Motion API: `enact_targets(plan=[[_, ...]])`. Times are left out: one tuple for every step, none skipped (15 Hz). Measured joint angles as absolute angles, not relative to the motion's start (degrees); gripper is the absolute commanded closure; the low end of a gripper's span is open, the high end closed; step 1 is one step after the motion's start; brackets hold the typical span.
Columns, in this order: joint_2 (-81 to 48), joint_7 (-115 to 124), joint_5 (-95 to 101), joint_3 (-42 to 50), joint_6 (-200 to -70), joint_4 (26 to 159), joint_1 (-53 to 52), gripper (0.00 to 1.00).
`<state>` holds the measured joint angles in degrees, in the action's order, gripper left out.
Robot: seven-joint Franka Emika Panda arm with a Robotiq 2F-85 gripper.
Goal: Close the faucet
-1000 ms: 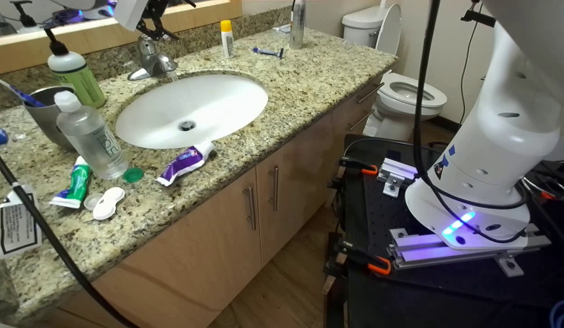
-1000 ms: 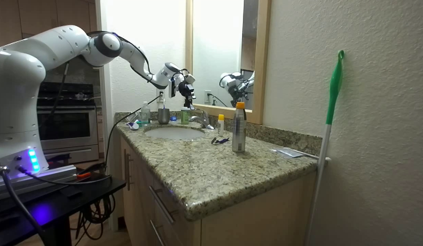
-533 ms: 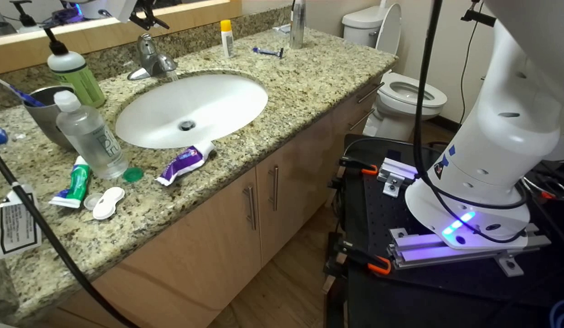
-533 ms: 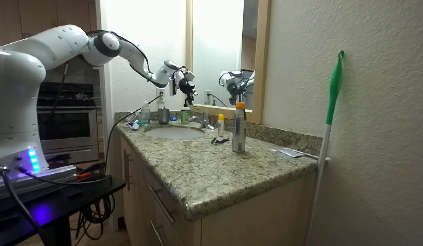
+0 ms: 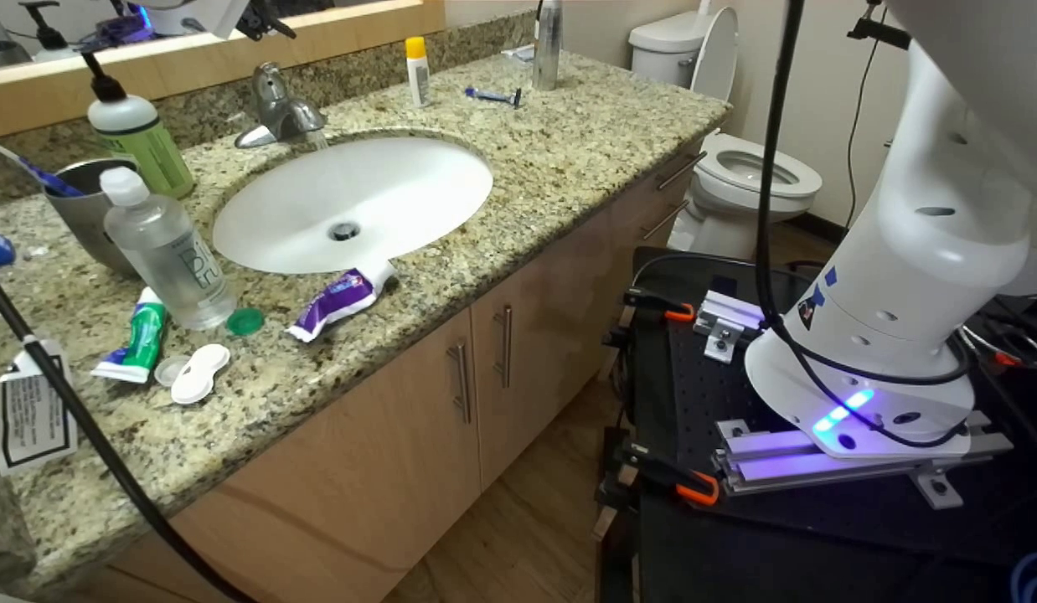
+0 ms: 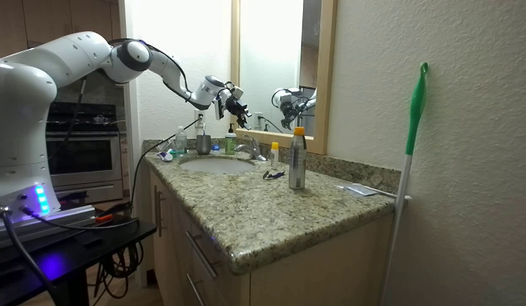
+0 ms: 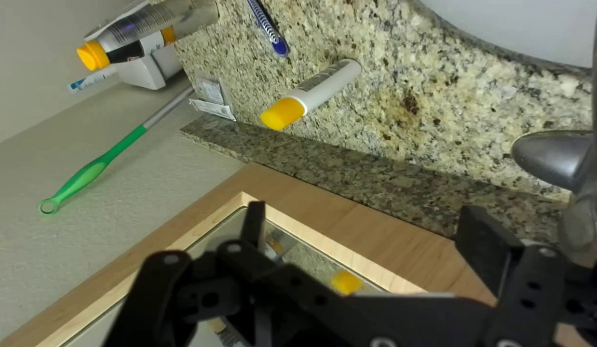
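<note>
The chrome faucet [image 5: 282, 115] stands behind the white basin [image 5: 410, 193] in an exterior view. A faint clear stream of water shows under its spout. The faucet [image 6: 252, 149] also shows in an exterior view, its lever on top. In the wrist view the faucet [image 7: 551, 156] is blurred and cut off at the right edge. My gripper [image 7: 366, 217] is open and empty, its fingers wide apart. In an exterior view the gripper [image 6: 247, 121] hangs above the faucet, close to the mirror and apart from the lever. In an exterior view the gripper [image 5: 265, 21] is partly cut off at the top.
The wooden mirror frame [image 7: 346, 217] lies just beyond my fingers. A green soap bottle [image 5: 141, 138] stands beside the faucet. A yellow-capped white bottle [image 5: 418, 74], a razor [image 5: 492, 96] and a tall silver bottle [image 6: 297, 161] are on the other side.
My gripper has risen from just above the faucet's handle and tilted, its fingers now pointing more toward the mirror. The faucet and the faint stream look the same.
</note>
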<state>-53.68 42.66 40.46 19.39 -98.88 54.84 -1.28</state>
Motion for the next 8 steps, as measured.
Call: enact_targets(plan=[[-53.9, 42.7, 40.5, 19.4, -98.9, 54.8, -1.2, 0.00], [-54.2, 42.7, 40.4, 19.4, -98.9, 54.8, -1.0, 0.00], [-54.7, 42.7, 40.4, 19.4, -99.2, 54.8, -0.7, 0.00], [-55.2, 42.7, 40.4, 19.4, -99.4, 54.8, -0.5, 0.00], [-55.8, 42.7, 40.2, 19.2, -100.0, 54.8, -0.2, 0.00], [-56.2, 42.7, 40.3, 19.1, -101.2, 54.8, -0.1, 0.00], [-56.2, 42.7, 40.2, 19.0, -102.3, 54.8, 0.0, 0.00], [-56.2, 42.7, 40.2, 18.7, -103.4, 54.9, 0.0, 0.00]])
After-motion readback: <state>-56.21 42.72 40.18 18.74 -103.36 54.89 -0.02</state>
